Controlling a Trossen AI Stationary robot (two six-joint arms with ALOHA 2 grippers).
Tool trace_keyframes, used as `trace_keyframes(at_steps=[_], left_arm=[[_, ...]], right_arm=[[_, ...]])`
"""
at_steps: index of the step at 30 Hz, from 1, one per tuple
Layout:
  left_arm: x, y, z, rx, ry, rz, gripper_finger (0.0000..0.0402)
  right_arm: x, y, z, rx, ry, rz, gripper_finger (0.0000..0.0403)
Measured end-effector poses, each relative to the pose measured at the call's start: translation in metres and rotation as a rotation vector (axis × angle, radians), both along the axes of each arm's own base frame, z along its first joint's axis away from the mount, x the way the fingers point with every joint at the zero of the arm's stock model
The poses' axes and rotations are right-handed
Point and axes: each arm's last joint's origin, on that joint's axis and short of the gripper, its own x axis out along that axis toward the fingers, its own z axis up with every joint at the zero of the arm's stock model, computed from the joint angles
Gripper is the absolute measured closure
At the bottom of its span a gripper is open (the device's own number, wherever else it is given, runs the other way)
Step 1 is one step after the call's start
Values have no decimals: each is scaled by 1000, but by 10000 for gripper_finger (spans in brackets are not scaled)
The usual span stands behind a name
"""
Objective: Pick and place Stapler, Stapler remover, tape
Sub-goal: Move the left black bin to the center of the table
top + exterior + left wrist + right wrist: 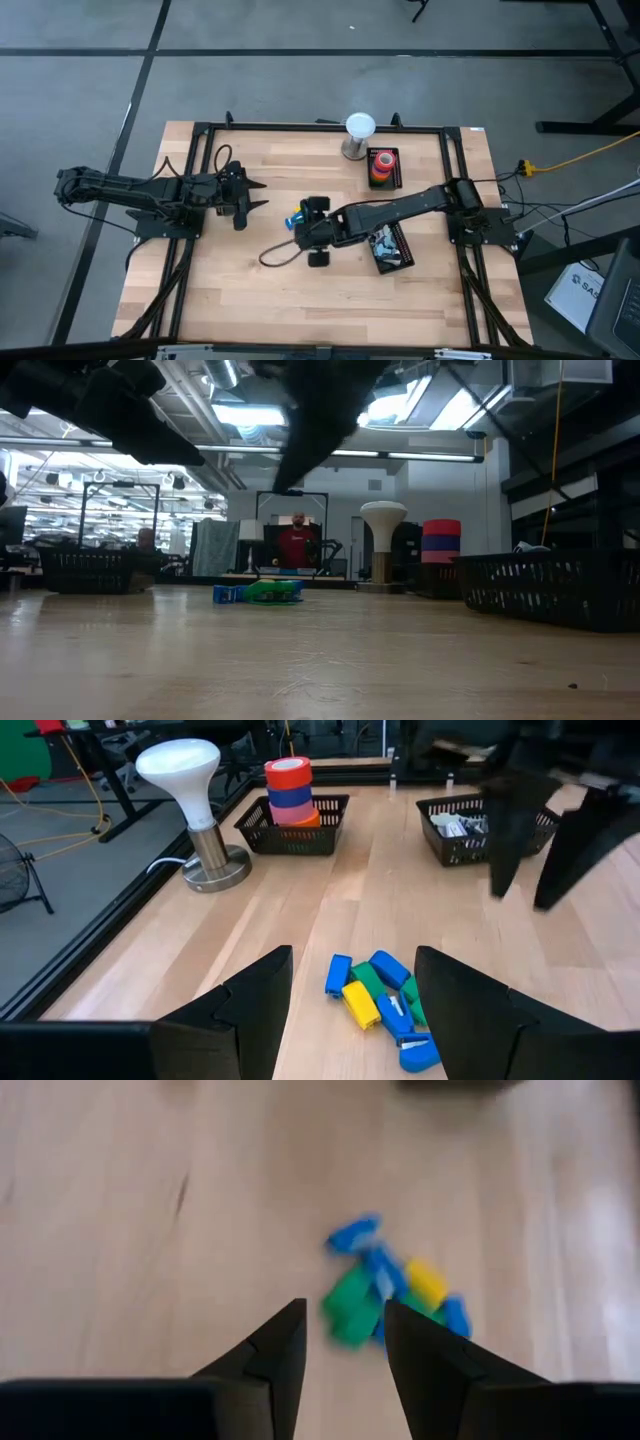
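Right gripper [345, 1345] open above the blue-green pile [390, 1290]; risks scattering neighbours, six o'clock. Left gripper [350, 990] open, waiting.

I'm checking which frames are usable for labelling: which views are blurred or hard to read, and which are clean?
Right wrist view: soft with blur, the blue, green and yellow pieces smeared beyond the right pincer. Low view: ceiling lights glare and the arms above are dark silhouettes. Left wrist view: sharp, showing the tape stack and lamp clearly. High view: evenly lit, no glare.
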Motion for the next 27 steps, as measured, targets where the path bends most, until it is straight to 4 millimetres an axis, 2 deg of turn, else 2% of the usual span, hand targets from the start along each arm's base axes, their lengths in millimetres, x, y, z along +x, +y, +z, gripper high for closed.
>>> trace_keyframes(at_steps=[3,7,11,13,16,22,27], left_arm=[[0,0,0,0,0,0,192],[0,0,0,0,1,0,192],[0,0,0,0,-2,0,192],[0,0,0,0,1,0,192],[0,0,0,0,1,0,192],[0,0,0,0,-1,0,192],[1,0,3,-115,-67,22,192]], right_arm=[[-18,12,6,-13,96,37,263],[-40,25,18,-19,157,-10,263],[-63,40,37,-86,117,21,263],[-78,42,40,-86,109,46,263],[-105,38,44,-12,52,58,263],[-162,18,48,202,-164,-5,263],[-198,0,37,326,-296,-75,263]])
